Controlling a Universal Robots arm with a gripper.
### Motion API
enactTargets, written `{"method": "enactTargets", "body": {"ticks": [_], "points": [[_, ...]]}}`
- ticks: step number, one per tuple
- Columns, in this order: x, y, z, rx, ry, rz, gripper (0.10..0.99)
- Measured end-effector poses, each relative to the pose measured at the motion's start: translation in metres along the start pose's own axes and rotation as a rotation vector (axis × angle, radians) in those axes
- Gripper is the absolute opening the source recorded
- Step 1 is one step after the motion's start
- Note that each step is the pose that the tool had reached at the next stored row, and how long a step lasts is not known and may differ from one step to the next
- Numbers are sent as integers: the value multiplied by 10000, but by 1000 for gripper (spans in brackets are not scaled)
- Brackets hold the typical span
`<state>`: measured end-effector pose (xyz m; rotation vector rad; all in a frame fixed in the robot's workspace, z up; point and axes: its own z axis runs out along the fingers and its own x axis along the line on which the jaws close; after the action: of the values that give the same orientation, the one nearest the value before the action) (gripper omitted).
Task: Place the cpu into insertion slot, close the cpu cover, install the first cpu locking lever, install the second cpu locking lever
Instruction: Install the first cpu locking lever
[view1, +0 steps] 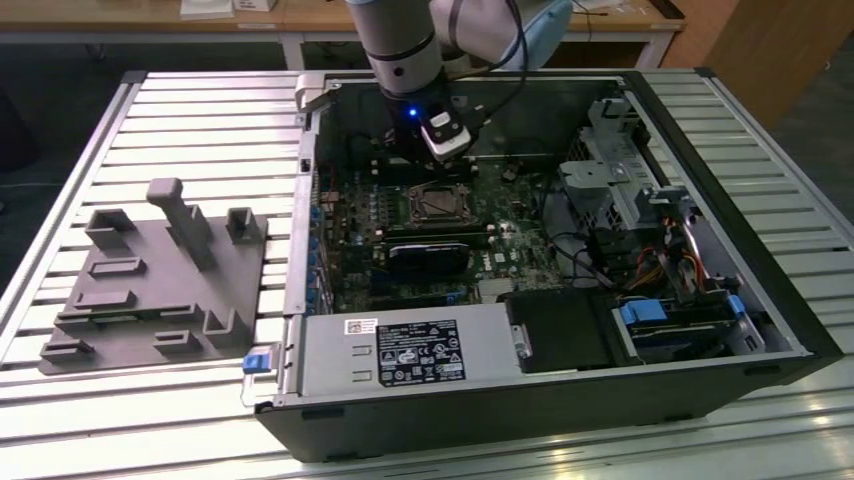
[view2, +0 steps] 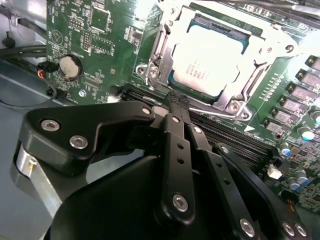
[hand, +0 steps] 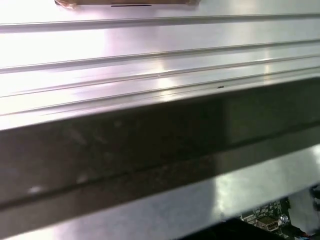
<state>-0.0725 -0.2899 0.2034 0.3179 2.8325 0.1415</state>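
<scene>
With the fingers (view2: 176, 150) pressed together, seemingly empty, just beside the cpu cover (view2: 161, 45) lying over the cpu (view2: 212, 52), a slipped push could scrape the motherboard (view2: 90, 30).

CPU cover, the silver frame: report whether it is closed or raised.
Closed: in the second wrist view the thin silver frame plate lies flat around the seated pale square chip.

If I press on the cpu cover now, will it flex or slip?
Probably stiff with slight spring: the cpu cover is a thin metal frame lying flat around the cpu. Unlikely to slide; screws show by its corners. Its shiny bare metal could let the gripper skid.
</scene>
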Motion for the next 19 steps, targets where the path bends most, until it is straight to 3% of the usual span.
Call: {"method": "enactTargets", "body": {"ticks": [7, 19], "points": [[30, 3, -4, -125, 27, 39, 106], [58, 21, -2, -140, 30, 43, 106]]}}
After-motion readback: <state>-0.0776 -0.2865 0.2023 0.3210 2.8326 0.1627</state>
